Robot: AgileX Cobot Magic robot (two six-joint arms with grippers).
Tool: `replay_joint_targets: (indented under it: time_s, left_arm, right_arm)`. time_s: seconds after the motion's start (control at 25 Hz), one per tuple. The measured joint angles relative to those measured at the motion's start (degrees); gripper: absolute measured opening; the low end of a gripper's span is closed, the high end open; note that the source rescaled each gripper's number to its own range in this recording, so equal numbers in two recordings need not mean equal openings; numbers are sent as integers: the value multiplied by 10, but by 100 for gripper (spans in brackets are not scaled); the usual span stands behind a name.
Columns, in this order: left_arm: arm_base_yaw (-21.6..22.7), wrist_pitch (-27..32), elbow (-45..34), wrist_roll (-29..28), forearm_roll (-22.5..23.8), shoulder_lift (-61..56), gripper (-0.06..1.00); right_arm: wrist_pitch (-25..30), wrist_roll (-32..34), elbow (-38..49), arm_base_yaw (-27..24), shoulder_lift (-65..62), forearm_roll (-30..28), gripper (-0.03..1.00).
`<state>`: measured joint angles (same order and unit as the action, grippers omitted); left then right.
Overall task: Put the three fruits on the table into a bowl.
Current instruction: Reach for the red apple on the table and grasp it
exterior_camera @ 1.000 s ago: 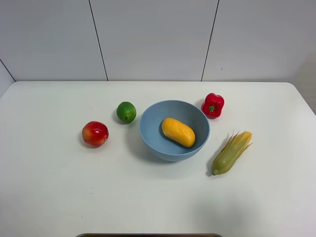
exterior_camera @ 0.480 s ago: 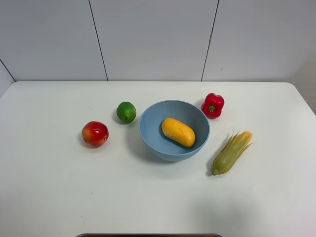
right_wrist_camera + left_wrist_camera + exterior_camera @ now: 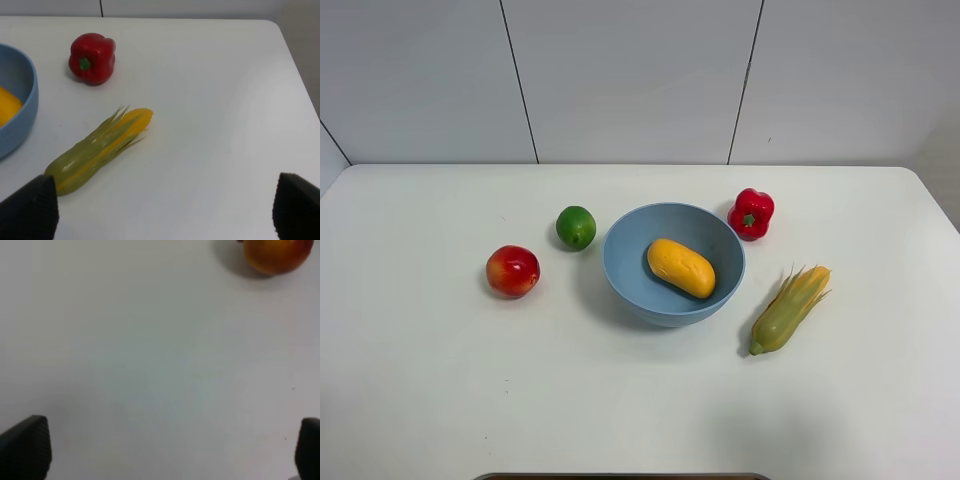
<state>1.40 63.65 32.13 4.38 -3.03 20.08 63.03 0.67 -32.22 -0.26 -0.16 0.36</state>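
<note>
Mango sits in the bowl, nothing's budged since, left gripper and right gripper gape open, apple and lime probably next.

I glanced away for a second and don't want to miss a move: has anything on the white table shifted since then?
Nothing visibly changed. The oblong orange-yellow mango lies in the wide light-blue bowl as before, and the red round apple and small green lime sit in the same spots on the white table, left of the bowl in the high view.
</note>
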Motion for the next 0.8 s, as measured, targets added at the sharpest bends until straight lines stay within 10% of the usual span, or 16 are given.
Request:
replay_joint_targets:
  time_s: [0.8]
  left_arm:
    - [-61, -50, 365, 60, -72, 638, 100]
  right_arm:
    - [0, 0, 0, 0, 0, 0, 74]
